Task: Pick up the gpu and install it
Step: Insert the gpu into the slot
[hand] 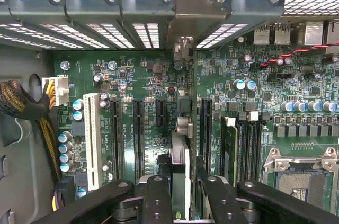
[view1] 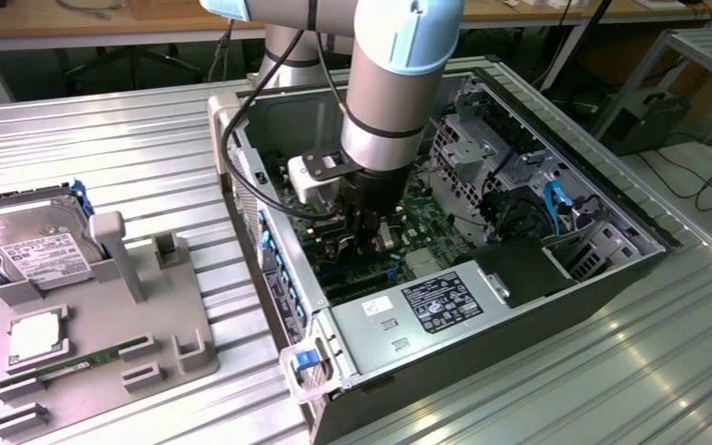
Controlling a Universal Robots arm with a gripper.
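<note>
Reaching down into the open computer case, the arm has its gripper low over the green motherboard in the exterior view, with a thin dark card, judged to be the gpu, hanging edge-on below the fingers. The case lies on its side on the ribbed metal bench; well apart on the exterior view's left stands a grey holder with the silver hard drive and a green RAM stick in their places. The wrist view looks along the card: the gripper is pinched on the gpu, which runs edge-on from between the fingers towards the far rear wall of the case, where its pale metal bracket stands against the slot covers. The card sits among the long black expansion slots, seemingly over one just beside the RAM already fitted, though whether its edge is in the slot cannot be told. Judging by this, the pick is done and the installing is in hand; seating calls for the card edge to line up squarely with the slot and a straight, even press, the bracket sliding into its opening without catching.
</note>
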